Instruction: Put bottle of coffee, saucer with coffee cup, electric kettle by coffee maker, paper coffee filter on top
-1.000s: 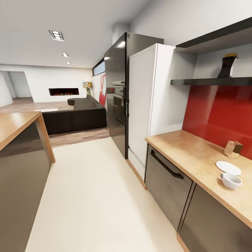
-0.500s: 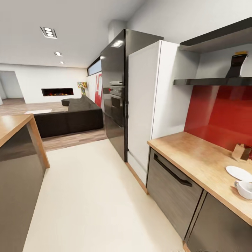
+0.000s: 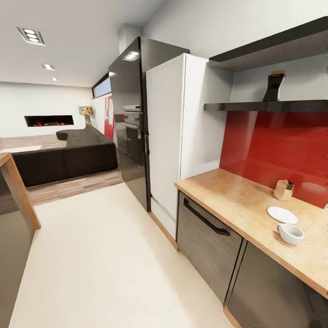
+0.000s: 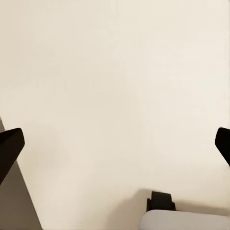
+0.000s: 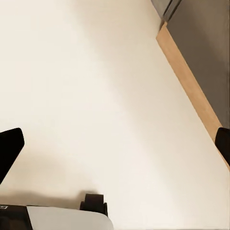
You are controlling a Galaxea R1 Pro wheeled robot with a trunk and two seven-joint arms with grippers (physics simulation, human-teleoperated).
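Note:
The kitchen countertop [image 3: 237, 200] runs along the right under a red backsplash. On it lies the white saucer [image 3: 282, 214], and the white coffee cup [image 3: 290, 233] stands on the worktop just in front of it, off the saucer. A small faceted piece stands behind them; I cannot tell what it is. The dark bottle of coffee [image 3: 273, 86] with its yellow cap stands on the black kitchen shelf [image 3: 255, 106]. The electric kettle is out of view. My left gripper [image 4: 115, 143] and right gripper [image 5: 115, 143] hang open over the cream floor.
A white fridge [image 3: 177, 136] and a black oven tower [image 3: 130, 123] stand past the counter's end. A dark drawer front with a bar handle [image 3: 207, 218] sits below the worktop. An island corner [image 3: 13, 191] is at left, a dark sofa [image 3: 64, 155] beyond. A wooden plinth [image 5: 191, 86] runs beside my right gripper.
The whole picture has shifted, so the camera has moved: the counter, saucer, cup and bottle now sit further left in view. Nothing on the counter or shelf has moved itself.

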